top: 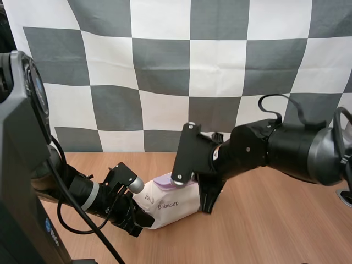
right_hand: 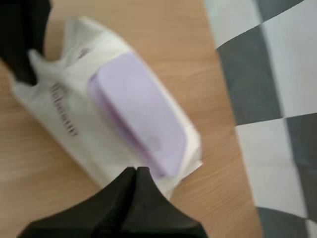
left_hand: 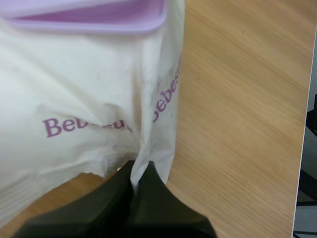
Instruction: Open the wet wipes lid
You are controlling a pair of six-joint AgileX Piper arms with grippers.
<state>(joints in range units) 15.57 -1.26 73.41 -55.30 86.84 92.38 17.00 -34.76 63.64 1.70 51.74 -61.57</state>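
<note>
A white pack of wet wipes (top: 175, 206) with purple lettering lies on the wooden table, its lilac lid (top: 165, 180) flat on top. My left gripper (top: 142, 220) is at the pack's left end. In the left wrist view its fingers (left_hand: 140, 173) are shut on the crinkled end seam of the pack (left_hand: 89, 89), below the lid (left_hand: 99, 15). My right gripper (top: 209, 204) points down at the pack's right end. In the right wrist view its fingers (right_hand: 136, 172) lie together as one wedge, with the tips at the pack (right_hand: 64, 119) just under the lid's (right_hand: 138, 111) near end.
The bare wooden table (top: 275, 231) stretches to the right and front of the pack. A round hole (top: 345, 197) sits in the table at the far right edge. In the right wrist view my left gripper (right_hand: 22, 39) shows dark at the pack's far end.
</note>
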